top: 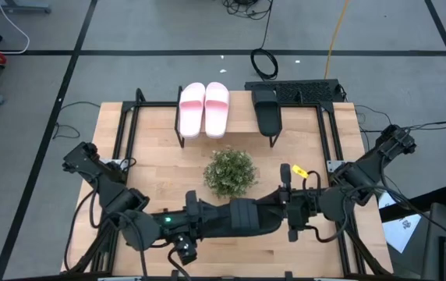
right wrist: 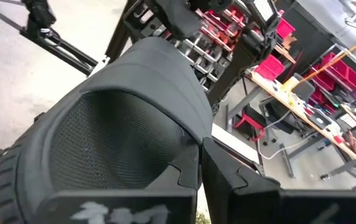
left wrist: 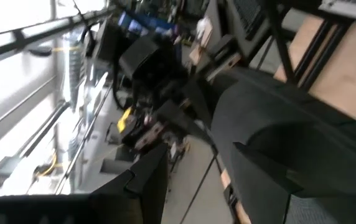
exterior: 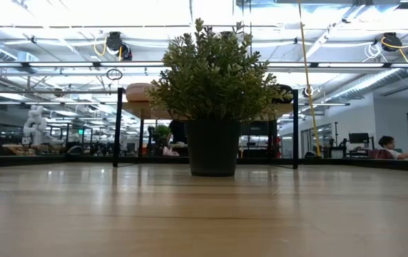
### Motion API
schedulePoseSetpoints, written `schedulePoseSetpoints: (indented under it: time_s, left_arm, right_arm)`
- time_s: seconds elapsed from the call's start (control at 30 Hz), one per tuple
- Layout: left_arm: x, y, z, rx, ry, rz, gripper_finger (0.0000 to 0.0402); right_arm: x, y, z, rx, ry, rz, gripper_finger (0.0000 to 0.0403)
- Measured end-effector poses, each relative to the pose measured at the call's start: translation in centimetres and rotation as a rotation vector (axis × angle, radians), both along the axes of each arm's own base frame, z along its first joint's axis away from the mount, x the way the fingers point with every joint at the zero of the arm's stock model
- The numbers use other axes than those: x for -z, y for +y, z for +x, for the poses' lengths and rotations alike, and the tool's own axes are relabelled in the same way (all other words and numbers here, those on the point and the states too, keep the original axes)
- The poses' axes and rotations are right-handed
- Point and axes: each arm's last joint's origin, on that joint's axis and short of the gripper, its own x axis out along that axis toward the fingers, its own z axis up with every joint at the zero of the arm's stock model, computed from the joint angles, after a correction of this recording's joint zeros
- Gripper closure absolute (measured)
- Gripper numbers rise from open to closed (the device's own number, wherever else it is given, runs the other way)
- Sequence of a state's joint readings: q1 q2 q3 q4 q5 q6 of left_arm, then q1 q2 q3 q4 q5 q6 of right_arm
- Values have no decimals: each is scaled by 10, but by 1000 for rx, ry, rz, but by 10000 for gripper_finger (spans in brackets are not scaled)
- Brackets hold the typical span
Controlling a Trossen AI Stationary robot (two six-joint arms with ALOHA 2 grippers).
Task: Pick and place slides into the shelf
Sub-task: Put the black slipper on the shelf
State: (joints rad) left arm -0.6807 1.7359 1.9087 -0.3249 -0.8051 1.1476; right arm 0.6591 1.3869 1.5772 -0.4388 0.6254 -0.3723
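Note:
A black slide [top: 250, 217] hangs in the air over the table's near side, between my two arms. My right gripper [top: 285, 209] is shut on its right end; the slide's strap [right wrist: 116, 124] fills the right wrist view. My left gripper [top: 211, 217] stands open at the slide's left end, with the slide [left wrist: 277, 124] beside one finger and an empty gap between the fingers. At the far side, the shelf [top: 241, 117] carries a pink pair of slides [top: 204, 109] and another black slide [top: 267, 113], all lying soles down. My right gripper pinches the rim of the strap [right wrist: 189, 146] between its two shut fingers, which come roughly level from the table's right. The slide is lifted clear of the table and reaches out toward the left arm. My left gripper: whether a finger [left wrist: 142, 186] touches the slide, I cannot tell.
A potted green plant [top: 230, 172] stands mid-table between the held slide and the shelf; it hides much of the shelf [exterior: 136, 108] in the low view. On the shelf board, bare room lies between the pink pair and the black slide. Cables lie along both table sides.

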Motion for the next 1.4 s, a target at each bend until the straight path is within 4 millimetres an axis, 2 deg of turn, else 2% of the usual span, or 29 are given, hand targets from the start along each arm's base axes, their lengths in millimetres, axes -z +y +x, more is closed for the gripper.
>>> schedulePoseSetpoints:
  time_s: [0.4,0.53,0.77,1.2,1.4]
  left_arm:
    - [8,9,6,2,62,-60,220]
    - [5,10,0,-84,52,18,220]
    - [4,7,-7,-111,53,8,220]
    - [13,11,-5,-57,132,-26,220]
    - [14,19,1,-24,151,-42,220]
  right_arm:
    - [2,-2,5,-6,11,-4,403]
    - [2,-3,5,-4,9,-4,403]
    - [2,-4,6,1,9,2,403]
    - [1,-8,9,21,4,26,403]
    - [8,-5,19,11,18,20,403]
